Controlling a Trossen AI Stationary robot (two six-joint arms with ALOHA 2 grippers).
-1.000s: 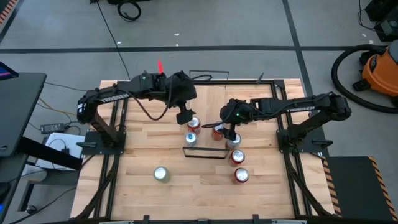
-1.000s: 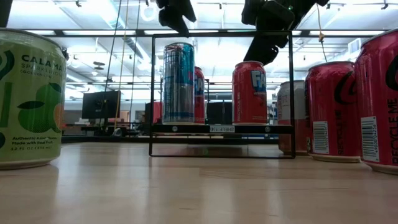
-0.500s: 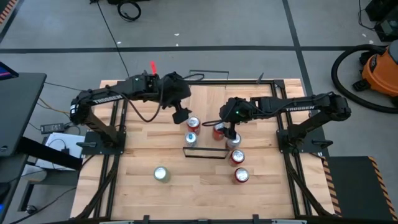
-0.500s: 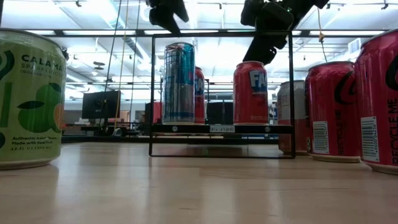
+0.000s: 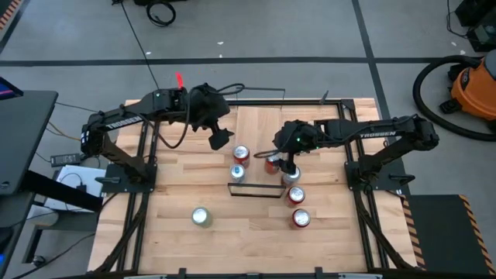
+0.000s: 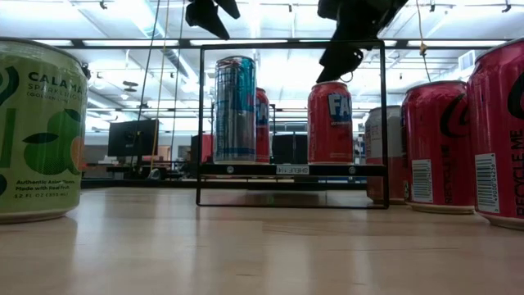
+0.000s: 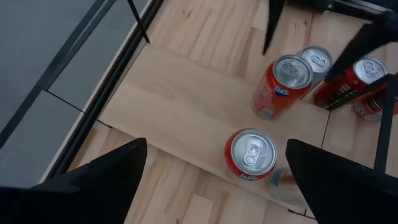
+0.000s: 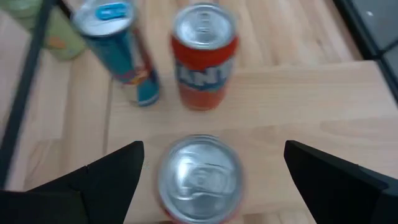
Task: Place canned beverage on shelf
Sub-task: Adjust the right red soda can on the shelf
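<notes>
Low view, Fanta can [image 6: 330, 121] on shelf [image 6: 291, 169], Calamansi can [image 6: 39, 131] beside, right gripper [image 5: 286, 165] wide above, left gripper [image 5: 219, 139] wide.

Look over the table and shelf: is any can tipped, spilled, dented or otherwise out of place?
Nothing stands out. The cans on the shelf and those on the table all stand upright, with no spill or visible dent.
</notes>
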